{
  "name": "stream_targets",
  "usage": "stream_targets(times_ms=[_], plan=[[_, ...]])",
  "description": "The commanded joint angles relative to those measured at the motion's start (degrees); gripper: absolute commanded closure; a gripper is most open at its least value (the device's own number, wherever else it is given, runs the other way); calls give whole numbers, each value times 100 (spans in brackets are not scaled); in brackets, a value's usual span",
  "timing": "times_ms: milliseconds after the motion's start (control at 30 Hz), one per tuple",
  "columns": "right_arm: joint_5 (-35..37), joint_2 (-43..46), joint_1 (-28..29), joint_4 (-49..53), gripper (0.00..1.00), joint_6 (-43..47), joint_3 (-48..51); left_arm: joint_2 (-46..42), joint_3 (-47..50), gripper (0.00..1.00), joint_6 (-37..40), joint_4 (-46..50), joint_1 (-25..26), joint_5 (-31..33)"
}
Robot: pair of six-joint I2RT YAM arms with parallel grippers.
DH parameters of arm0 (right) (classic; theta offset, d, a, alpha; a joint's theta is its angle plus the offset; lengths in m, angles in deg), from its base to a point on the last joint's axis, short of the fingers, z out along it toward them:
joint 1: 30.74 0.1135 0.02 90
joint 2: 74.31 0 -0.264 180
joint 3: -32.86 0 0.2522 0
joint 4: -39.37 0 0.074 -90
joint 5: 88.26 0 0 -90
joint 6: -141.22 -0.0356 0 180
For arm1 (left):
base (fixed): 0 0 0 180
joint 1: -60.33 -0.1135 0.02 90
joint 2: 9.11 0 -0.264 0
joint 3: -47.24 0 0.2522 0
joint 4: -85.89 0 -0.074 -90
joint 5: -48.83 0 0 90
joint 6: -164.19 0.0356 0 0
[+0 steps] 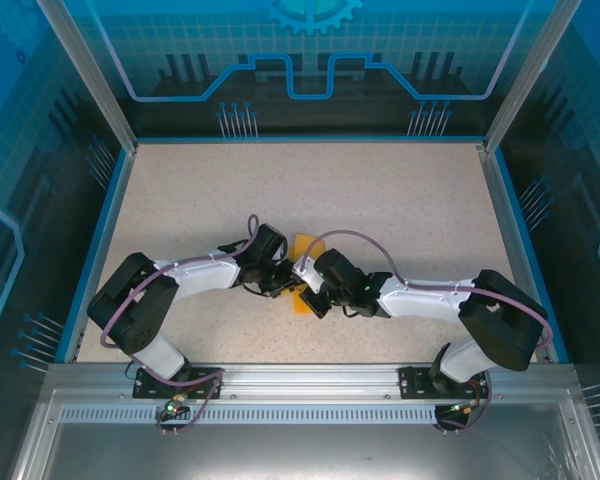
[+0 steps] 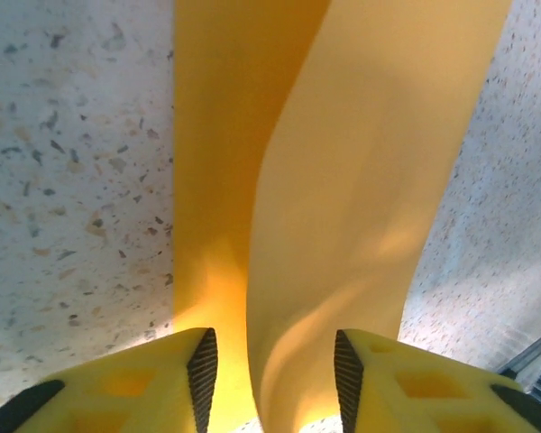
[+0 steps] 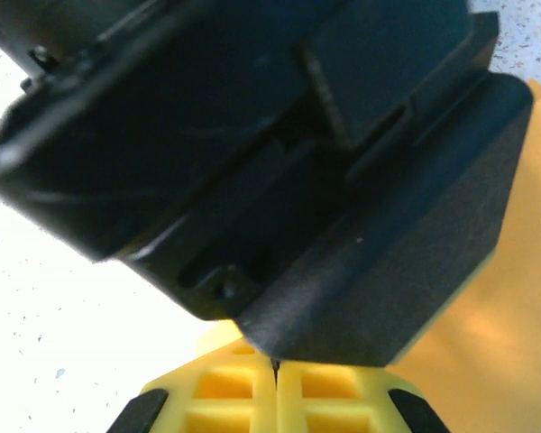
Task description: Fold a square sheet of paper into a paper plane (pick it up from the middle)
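Note:
The orange-yellow sheet of paper [image 1: 305, 245] lies at the middle of the table, where the two arms meet, with a second bit of it showing below them. In the left wrist view the paper [image 2: 361, 180] is folded lengthwise, and one flap rises in a curve between the jaws of my left gripper [image 2: 270, 361]. Those jaws stand apart, and the ribbed pads [image 2: 203, 370] are off the paper. My right gripper [image 3: 275, 370] has its yellow fingers pressed together. Its tips are hidden behind the black body of the left gripper [image 3: 298, 162], so I cannot tell whether they pinch paper [image 3: 496, 343].
The speckled tabletop [image 1: 400, 200] is ringed by a blue rim and metal frame posts. Both grippers [image 1: 285, 285] [image 1: 305, 272] crowd together near the table's middle front, almost touching each other.

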Motion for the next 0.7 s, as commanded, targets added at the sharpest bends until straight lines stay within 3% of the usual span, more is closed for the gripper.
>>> stream_targets(times_ms=[0,200,667], plan=[[-423,73,-204,185,100,179,-217,-311,-310,48,380,657,-35,250],[-728,-47,-430,330,100,309,-401,-494,-495,44,709,1085,-41,557],[-1548,-171,-970,894,100,640,-533,-438,-725,43,1168,1432,-44,807]])
